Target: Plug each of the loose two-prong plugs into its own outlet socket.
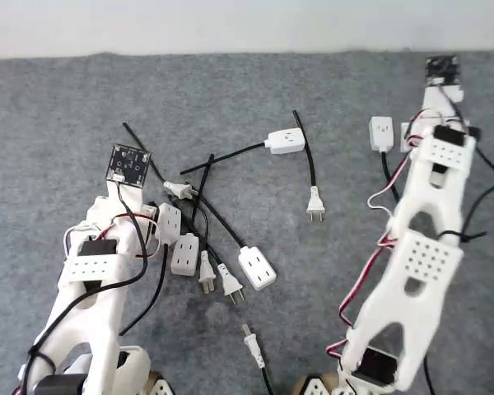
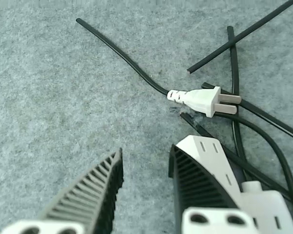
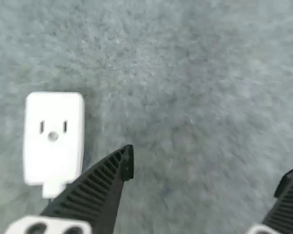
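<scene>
Nothing looks plugged in yet: white two-prong plugs [image 2: 203, 101] lie loose among black cords [image 2: 122, 56] mid-worktop [image 1: 66, 107]. Left fingers [image 2: 95, 185] released beside a white socket block [image 2: 207, 153]; right fingers [image 3: 97, 185] released by another white outlet [image 3: 53, 139] at two o'clock.

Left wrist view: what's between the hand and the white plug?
Grey carpet and a black cable's loose end lie between hand and plug, in the left wrist view.

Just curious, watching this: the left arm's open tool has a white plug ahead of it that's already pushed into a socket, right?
No. The left wrist view shows the white plug lying loose with bare prongs, ahead of the open left tool.
</scene>
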Controlling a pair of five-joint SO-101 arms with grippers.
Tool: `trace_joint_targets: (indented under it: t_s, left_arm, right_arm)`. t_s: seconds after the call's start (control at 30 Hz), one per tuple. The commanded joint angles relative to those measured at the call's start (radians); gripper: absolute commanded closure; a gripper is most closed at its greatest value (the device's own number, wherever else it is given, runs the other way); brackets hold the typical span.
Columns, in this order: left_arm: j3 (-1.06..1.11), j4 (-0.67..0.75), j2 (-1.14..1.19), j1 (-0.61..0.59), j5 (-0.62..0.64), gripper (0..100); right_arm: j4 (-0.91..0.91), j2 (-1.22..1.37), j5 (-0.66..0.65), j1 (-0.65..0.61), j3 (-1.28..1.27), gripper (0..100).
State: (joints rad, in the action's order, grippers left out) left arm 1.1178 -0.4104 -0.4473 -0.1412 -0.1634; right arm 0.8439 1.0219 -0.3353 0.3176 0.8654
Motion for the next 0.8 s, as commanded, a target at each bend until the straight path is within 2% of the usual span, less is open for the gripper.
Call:
trace_joint_targets:
  t_s: [0.0, 0.1, 0.3, 0.57, 0.77]
  left_arm:
    - [-0.002, 0.025, -0.006, 0.002, -0.015, 84]
    - [-0.002, 0.025, -0.006, 0.002, -0.015, 84]
    - [-0.002, 0.026, -0.006, 0.002, -0.015, 84]
    - [-0.002, 0.026, -0.006, 0.002, -0.015, 84]
    - [-0.002, 0.026, -0.006, 0.002, -0.014, 84]
  right_arm:
    - [0.150, 0.335, -0.044, -0.025, 0.618, 57.1]
    - [0.205, 0.506, -0.086, -0.058, 0.830, 57.1]
    - [0.260, 0.526, -0.147, -0.105, 0.778, 57.1]
    - [0.705, 0.443, -0.153, -0.259, 0.816, 57.1]
    - [0.952, 0.346, -0.150, -0.337, 0.815, 57.1]
